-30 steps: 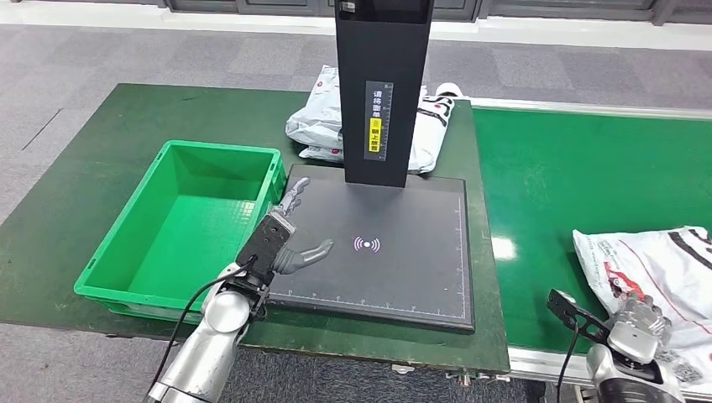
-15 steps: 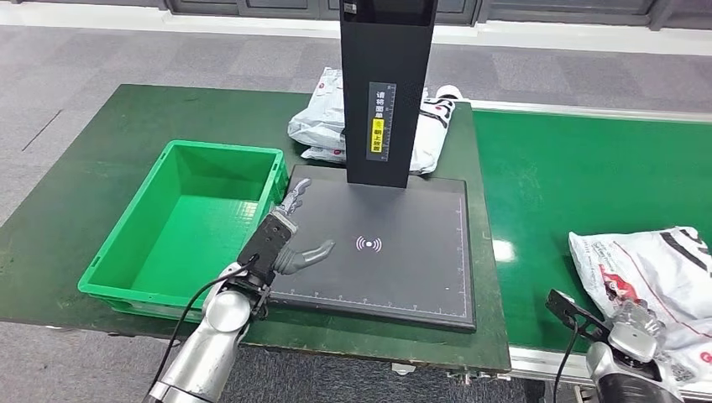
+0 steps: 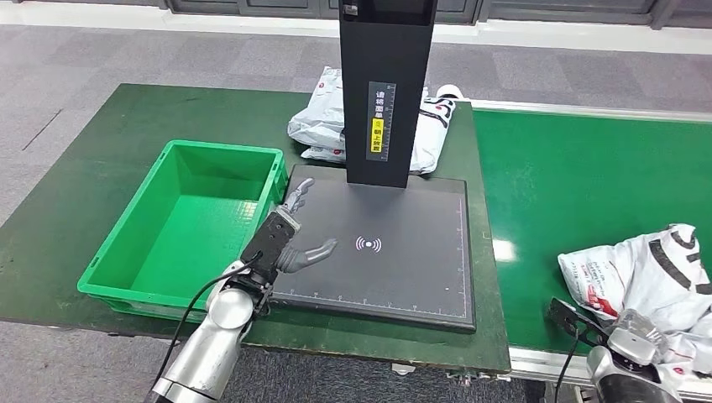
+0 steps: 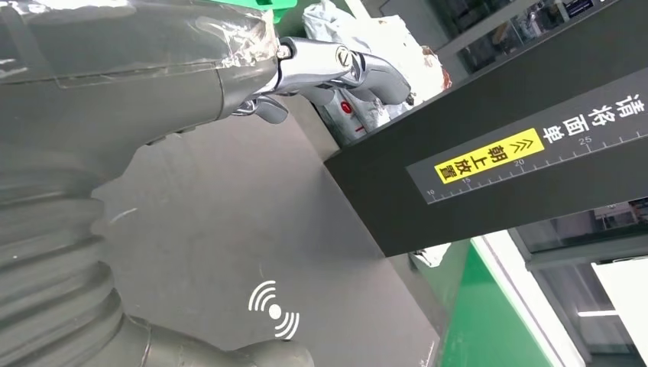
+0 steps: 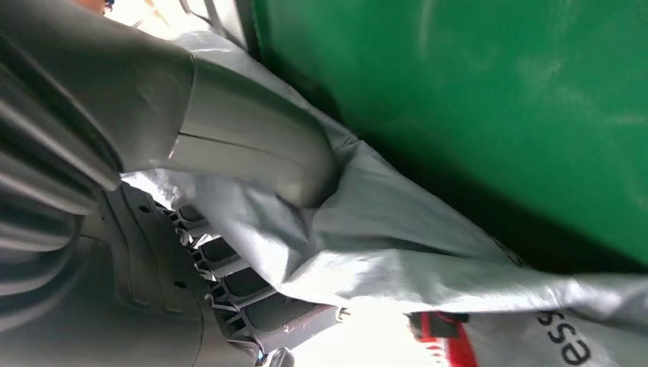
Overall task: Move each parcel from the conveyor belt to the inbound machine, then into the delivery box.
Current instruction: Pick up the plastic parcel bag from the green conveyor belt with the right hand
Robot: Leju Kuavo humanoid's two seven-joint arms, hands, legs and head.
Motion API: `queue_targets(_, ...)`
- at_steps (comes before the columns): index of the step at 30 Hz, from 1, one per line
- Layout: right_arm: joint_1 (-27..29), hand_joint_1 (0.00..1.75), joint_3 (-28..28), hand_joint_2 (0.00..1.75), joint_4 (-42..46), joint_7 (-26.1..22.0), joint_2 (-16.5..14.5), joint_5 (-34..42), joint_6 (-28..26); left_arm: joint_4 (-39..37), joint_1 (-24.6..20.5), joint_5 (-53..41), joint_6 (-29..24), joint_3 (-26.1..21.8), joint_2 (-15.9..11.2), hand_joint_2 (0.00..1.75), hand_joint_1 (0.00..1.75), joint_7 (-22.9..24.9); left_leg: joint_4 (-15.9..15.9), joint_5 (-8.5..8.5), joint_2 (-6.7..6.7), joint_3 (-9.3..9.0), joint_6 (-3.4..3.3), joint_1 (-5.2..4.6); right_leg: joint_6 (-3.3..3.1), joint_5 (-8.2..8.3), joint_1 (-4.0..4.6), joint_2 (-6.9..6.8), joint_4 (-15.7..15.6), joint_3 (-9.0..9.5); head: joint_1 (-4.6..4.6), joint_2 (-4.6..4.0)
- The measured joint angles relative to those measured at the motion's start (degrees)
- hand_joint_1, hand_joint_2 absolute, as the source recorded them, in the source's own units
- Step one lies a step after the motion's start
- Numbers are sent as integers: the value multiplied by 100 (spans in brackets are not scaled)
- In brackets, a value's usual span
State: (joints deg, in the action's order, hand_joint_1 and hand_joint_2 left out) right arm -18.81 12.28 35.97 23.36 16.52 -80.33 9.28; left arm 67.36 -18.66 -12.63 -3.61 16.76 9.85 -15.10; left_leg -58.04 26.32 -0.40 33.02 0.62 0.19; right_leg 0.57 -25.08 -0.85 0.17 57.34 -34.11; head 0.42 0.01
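- I see my right hand (image 3: 642, 332) at the near edge of the conveyor belt (image 3: 579, 185), grasping a white parcel (image 3: 651, 273); the right wrist view shows the thumb (image 5: 252, 145) pressed into the grey-white film with the darker fingers under it.
- That parcel sits bunched on the belt's near right end, its far side crumpled upward. It carries red and black print; I can make out only the letters "ess" in the right wrist view and cannot read the rest.
- My left hand (image 3: 285, 239) lies on the left part of the inbound machine (image 3: 395, 269), released, fingers spread, holding nothing.
- The machine is a black flat platform with a white wireless symbol (image 3: 368, 244) at its middle and a ruled scale along its near edge.
- A black column (image 3: 386, 84) rises from the platform's far side. It bears a vertical ruler strip with white Chinese characters and a yellow label (image 4: 489, 159) reading "朝上放置" with chevrons; scale marks 10, 15, 20 and 25 show in the left wrist view.
- A second white parcel (image 3: 323, 122) with red and black marking lies on the table behind the column; its text is too small to read.
- The green delivery box (image 3: 134, 243) stands just left of the platform.
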Motion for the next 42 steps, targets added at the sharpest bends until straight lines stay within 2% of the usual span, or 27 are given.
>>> queue_targets(7, -84, 175, 178, 175, -221, 5, -6, 0, -265, -84, -99, -20, 28, 0, 115, 175, 0, -2, 0, 0, -4, 7, 0, 0, 0, -1, -2, -5, 0, -1, 0, 1)
queue_targets(9, -98, 175, 307, 175, -233, -170, -25, 141, -392, -92, -112, -44, 34, 0, 133, 175, 0, -3, 0, 0, -5, 10, -1, -1, 0, -1, -2, -5, 1, -2, 1, 1)
queue_targets(11, -139, 175, 532, 175, -236, -613, -68, 544, -466, -91, -116, -60, 33, 0, 138, 175, 0, -4, 0, 0, -4, 12, 0, -1, 0, 0, -2, -4, 1, -2, 2, 1)
queue_targets(15, -270, 175, 1141, 175, -167, -1822, -230, 1724, -307, -78, -111, -86, 7, -8, 137, 175, 0, -13, 0, 0, -1, 17, 0, -1, -1, 1, -2, -2, 3, -5, 1, 0)
queue_targets(17, -331, 175, 1384, 175, -58, -2162, -336, 2092, -207, -73, -109, -99, -4, -17, 137, 175, 0, -22, 0, -2, -2, 18, -1, -1, -2, 2, -2, -4, 4, -9, 1, 0)
queue_targets(21, -407, 175, 1667, 175, 148, -2402, -481, 2331, -141, -51, -85, -122, -13, -43, 137, 175, 0, -36, 1, -11, -22, 25, -3, 0, -3, 3, -1, -19, 8, -12, 1, -1)
queue_targets(27, -420, 175, 1748, 175, 504, -2635, -653, 2677, -16, -1, -46, -147, -27, -116, 138, 175, 0, -53, 1, -12, -23, 34, -2, -1, -4, 3, -2, -18, 10, -20, 1, 0)
queue_targets(30, -437, 175, 1860, 175, 959, -3002, -841, 3765, 198, 30, -24, -232, -50, -161, 145, 175, 0, -88, 1, -12, -21, 43, -2, -2, -5, 5, -5, -16, 13, -30, 2, -1)
queue_targets(34, -552, 175, 1933, 175, 1901, -2844, -1122, 5803, 388, 39, -9, -345, -71, -223, 178, 175, 0, -133, 1, -14, -19, 46, -2, -3, -5, 6, -6, -14, 15, -38, 0, 0)
queue_targets(36, -592, 175, 1933, 175, 2027, -2798, -1149, 6126, 393, 38, -6, -356, -83, -236, 180, 175, 0, -142, 0, -15, -20, 46, -2, -3, -5, 6, -5, -14, 15, -38, 0, -1)
queue_targets(41, -602, 175, 1933, 175, 2050, -2791, -1152, 6192, 389, 37, -5, -356, -87, -238, 181, 175, 0, -144, 0, -15, -20, 46, -2, -3, -5, 6, -6, -14, 15, -39, 0, 0)
queue_targets(42, -643, 175, 1932, 175, 2129, -2773, -1163, 6446, 362, 35, -3, -356, -108, -245, 183, 175, 0, -155, 0, -15, -21, 47, -2, -3, -5, 6, -6, -15, 16, -39, 0, 0)
